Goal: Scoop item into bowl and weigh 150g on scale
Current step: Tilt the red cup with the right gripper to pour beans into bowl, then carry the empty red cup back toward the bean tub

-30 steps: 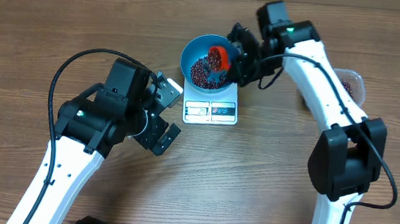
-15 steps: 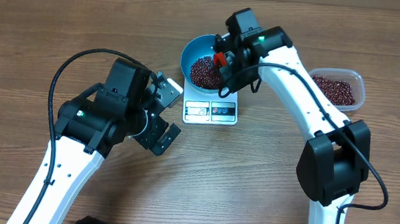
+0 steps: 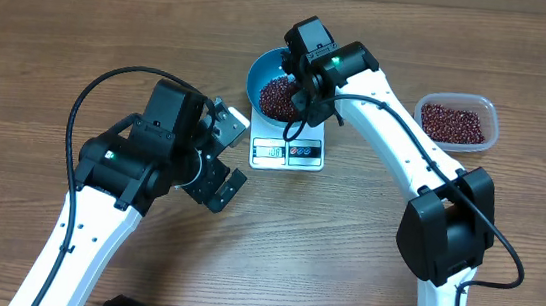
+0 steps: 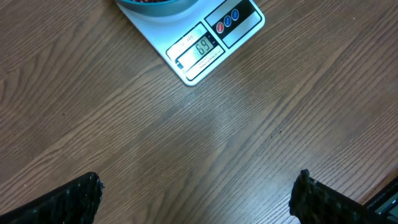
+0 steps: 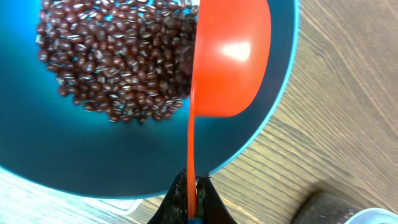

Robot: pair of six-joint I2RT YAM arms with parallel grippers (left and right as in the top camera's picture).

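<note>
The blue bowl [image 3: 258, 71] stands on the white scale [image 3: 288, 152] and holds a heap of red-brown beans [image 3: 276, 96]. My right gripper [image 3: 307, 76] hangs over the bowl's right side, shut on the thin handle of an orange scoop [image 5: 230, 56]. In the right wrist view the scoop is tipped on its side above the beans [image 5: 118, 62] inside the bowl [image 5: 62, 155], and the right gripper [image 5: 191, 193] pinches its handle. My left gripper [image 3: 236, 154] stands open left of the scale with nothing in it. In the left wrist view that left gripper [image 4: 198, 180] is over bare wood, with the scale [image 4: 236, 25] ahead.
A clear plastic tub [image 3: 455, 121] of more beans sits at the right of the table. The right arm arches from the front edge up over the scale's right side. The left arm's cable loops at the left.
My right gripper has turned above the bowl, and the scoop has tipped over. The tub is now uncovered. The left arm has not moved.
</note>
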